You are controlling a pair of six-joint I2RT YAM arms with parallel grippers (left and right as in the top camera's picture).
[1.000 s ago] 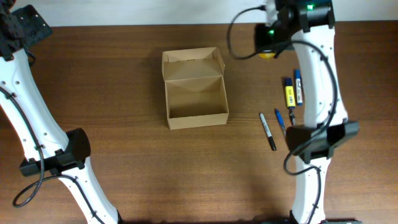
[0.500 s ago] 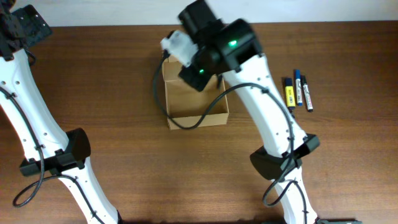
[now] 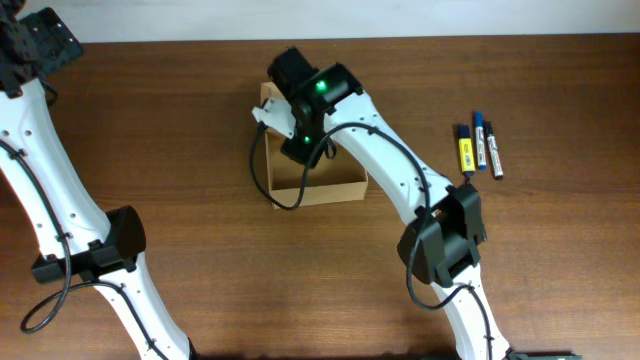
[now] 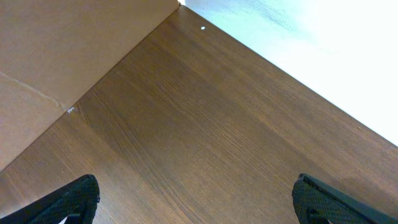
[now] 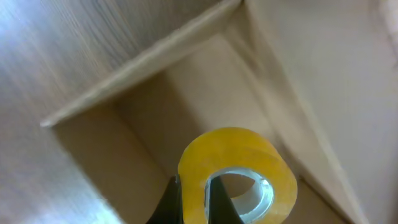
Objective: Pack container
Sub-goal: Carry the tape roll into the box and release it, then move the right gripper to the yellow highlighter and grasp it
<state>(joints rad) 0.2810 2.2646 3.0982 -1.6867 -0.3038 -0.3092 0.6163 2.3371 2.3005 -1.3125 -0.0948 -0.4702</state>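
The right gripper (image 5: pixel 194 200) is pinching the wall of a yellow tape roll (image 5: pixel 233 163), closed on it, over an inside corner of the box (image 5: pixel 298 74). This plain tan cardboard box is standing open mid-table (image 3: pixel 200 250), flap folded back. The left gripper (image 4: pixel 205 208) is gaping wide, empty.

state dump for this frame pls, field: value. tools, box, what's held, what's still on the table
right tool: shut on yellow tape roll, over the container's open inside
container: open, upright on table
left tool: open, empty, above table wood
markers: several, lying on table right of the container
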